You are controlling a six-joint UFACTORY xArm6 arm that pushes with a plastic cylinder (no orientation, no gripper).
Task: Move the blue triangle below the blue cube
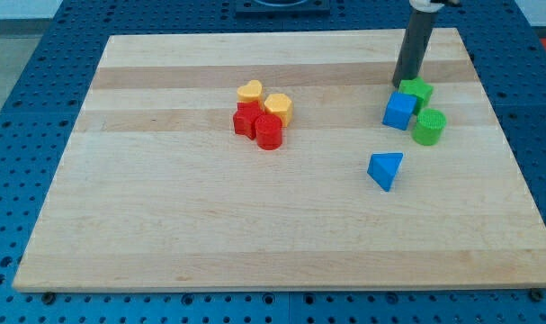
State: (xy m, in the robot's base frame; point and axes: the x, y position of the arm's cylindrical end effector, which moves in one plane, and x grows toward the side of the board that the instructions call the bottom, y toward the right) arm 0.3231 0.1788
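Wooden and pale, the surface (165, 225) lies on a blue perforated bench (21, 81) and carries two groups of blocks. You will find no gripper on this arm; it ends in a straight dark rod (415, 45), so there is nothing to report as open or closed.

Locate my tip (406, 86) near the view's top right. It stands just above the blue cube (399, 111) and just to the view's left of the green star-shaped block (416, 92); whether it touches either cannot be told from this angle.

Note the right-hand group:
- The blue cube sits against the green star-shaped block, which lies up and to its right.
- The green cylinder (429, 127) sits just to the right of the blue cube and slightly lower, close beside it.
- The blue triangle (385, 170) lies apart from these three, toward the view's bottom and a little to the left of the blue cube. A strip of bare wood separates the two blue blocks.

Note the second group, well apart toward the view's centre left:
- The yellow heart-shaped block (249, 92) and the yellow hexagonal block (278, 107) occupy the upper side.
- The red star-like block (246, 120) and the red cylinder (269, 132) occupy the lower side.
- All four are packed together, touching or nearly so.
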